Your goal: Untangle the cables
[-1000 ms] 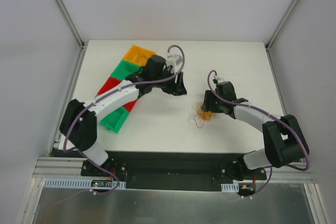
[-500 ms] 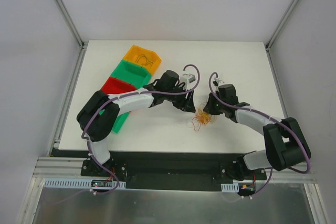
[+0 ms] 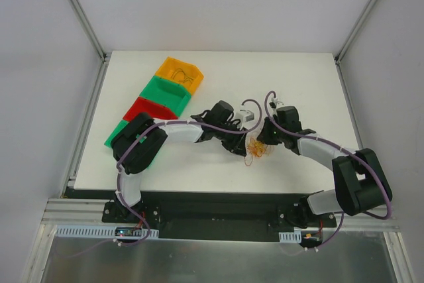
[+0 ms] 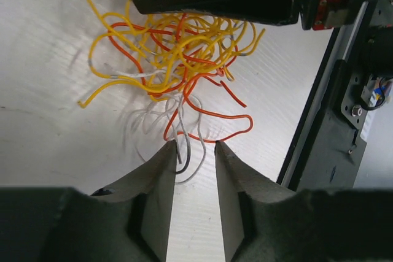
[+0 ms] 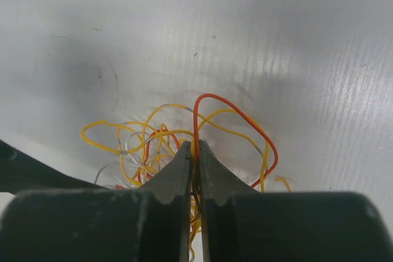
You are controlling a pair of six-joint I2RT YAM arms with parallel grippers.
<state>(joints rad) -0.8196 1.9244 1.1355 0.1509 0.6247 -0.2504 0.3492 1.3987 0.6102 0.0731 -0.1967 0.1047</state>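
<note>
cables: a small clump of thin yellow, red and pale wires, looped through one another, lying on the white surface near its middle, between the two arms and well apart from the bins at the left. right claw: pressed together on the clump from the far side, pinching a few wires at the fingertips; a red strand rises from the pinch and arches away over the surface. left claw: spread a little, tips low beside the near edge of the clump, with a grey strand running into the gap but not gripped. in the left wrist view the dark body of the right arm covers the far part of the clump. step in hand, as judged: the anchoring hold is made by the right claw and the left is lining up to take one strand for pulling out; no wire yet lies separate beside the clump. the next move calls for closing the left claw on a single strand only, then drawing it slowly away from the right claw along the surface, watching that loops slip free rather than tighten; wires this thin may slide out of the pinch, or the whole clump may follow if the anchor gives.
</note>
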